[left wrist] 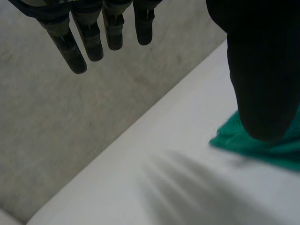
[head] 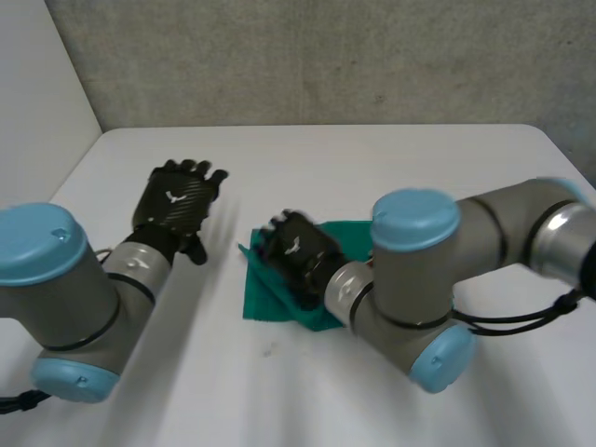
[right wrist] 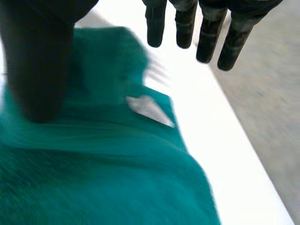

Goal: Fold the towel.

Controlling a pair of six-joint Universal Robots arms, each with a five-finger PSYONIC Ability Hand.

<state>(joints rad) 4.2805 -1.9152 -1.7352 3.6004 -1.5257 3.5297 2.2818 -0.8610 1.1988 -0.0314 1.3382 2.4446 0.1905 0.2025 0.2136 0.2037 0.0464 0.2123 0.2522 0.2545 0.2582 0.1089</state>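
**Near the table's middle: towel bunched, fold not finished**

Near the middle of the white table (head: 391, 177), as seen from the head view, the green towel (head: 268, 300) was found in a rumpled, partly doubled heap rather than a neat rectangle. The right robot hand (head: 298, 253) was poised directly over it, toward the towel's ten o'clock side. Its fingers (right wrist: 210, 40) were seen straight and well apart from the thumb, with nothing clamped. Whether the palm was pressed on the cloth could not be told. A small white label (right wrist: 150, 110) was exposed on the towel beneath that hand. The left robot hand (head: 177, 200) was found at about ten o'clock from the towel, well apart from it, with its fingers spread straight and nothing gripped.

The step in hand was judged to be a fresh grasp partway through folding, since the cloth was gathered but no edge was pinched. For the next move, a free edge or corner would probably have to be pinched by the right robot hand. The left robot hand would likely have to be brought in toward four o'clock to pin the opposite side, so that the layers could be carried over without the heap being dragged.

The table surface was seen to be smooth and matt. It was closed off at twelve o'clock by a grey speckled wall (head: 326, 56) and at nine o'clock by a white side wall (head: 37, 84).
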